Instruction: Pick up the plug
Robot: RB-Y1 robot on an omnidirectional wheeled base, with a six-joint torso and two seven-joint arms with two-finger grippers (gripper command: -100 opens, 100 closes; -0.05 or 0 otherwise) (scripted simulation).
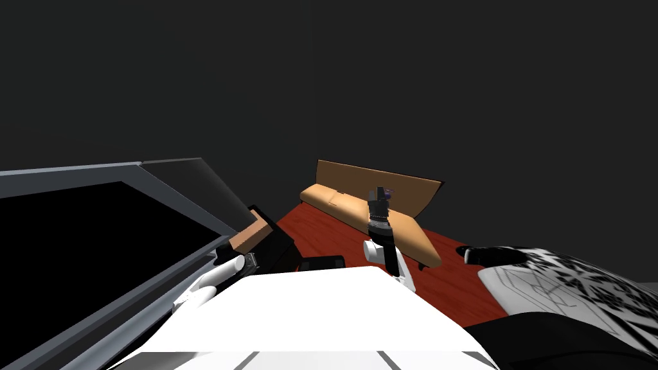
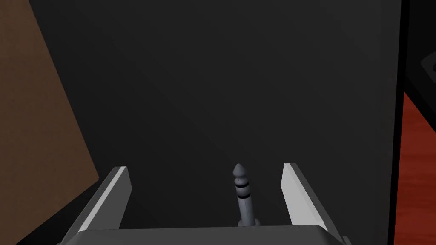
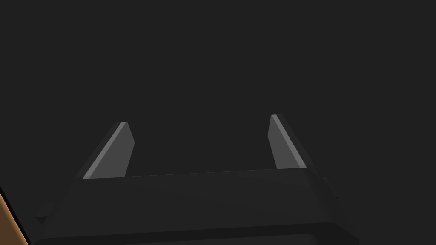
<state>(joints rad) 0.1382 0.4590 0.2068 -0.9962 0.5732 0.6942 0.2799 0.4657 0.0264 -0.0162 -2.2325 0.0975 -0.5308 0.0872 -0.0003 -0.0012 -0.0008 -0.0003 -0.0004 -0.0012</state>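
Our left hand (image 2: 204,166) had its fingers apart | plug (image 2: 242,195) stood between them, nearer one finger, touching neither | our right hand (image 3: 198,119) was likewise spread apart.

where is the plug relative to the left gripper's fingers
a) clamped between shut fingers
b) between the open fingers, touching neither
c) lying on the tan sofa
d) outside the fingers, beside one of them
b: the left wrist view shows the grey plug standing inside the open left gripper, with a gap to each finger.
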